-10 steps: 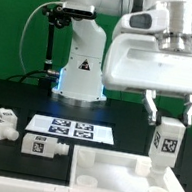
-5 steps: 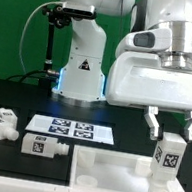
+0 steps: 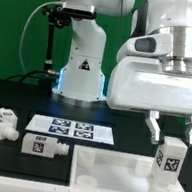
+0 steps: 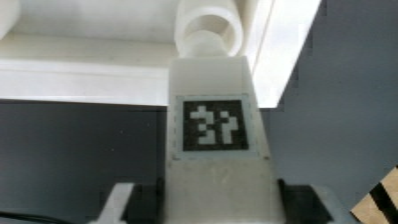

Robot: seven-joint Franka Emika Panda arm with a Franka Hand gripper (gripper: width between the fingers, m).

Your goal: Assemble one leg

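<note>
Black tabletop. White square panel with raised rim lies at the near edge; all places below are taken from it.

Marker board: flat on the tabletop just behind the panel, toward the exterior view's left.

Gripper: above the panel's corner on the exterior view's right, fingers pointing down. Closed on one leg, a finger on each side face.

Held leg: hangs straight below the gripper over that corner, long axis upright, square tag facing the exterior camera. Lower end is at or just above the panel; cannot tell whether they touch. The stub end is visible.

Wrist view: the leg runs away from the camera toward the panel, with a rounded white feature just past its far tip, probably the socket.

Three loose legs: lying on the tabletop beside the panel on the exterior view's left, well apart from the gripper.

Judgement: insertion step. The coming move depends on the leg's upright axis sitting directly over the socket, so that a straight descent seats it; any tilt risks jamming on the rim.
</note>
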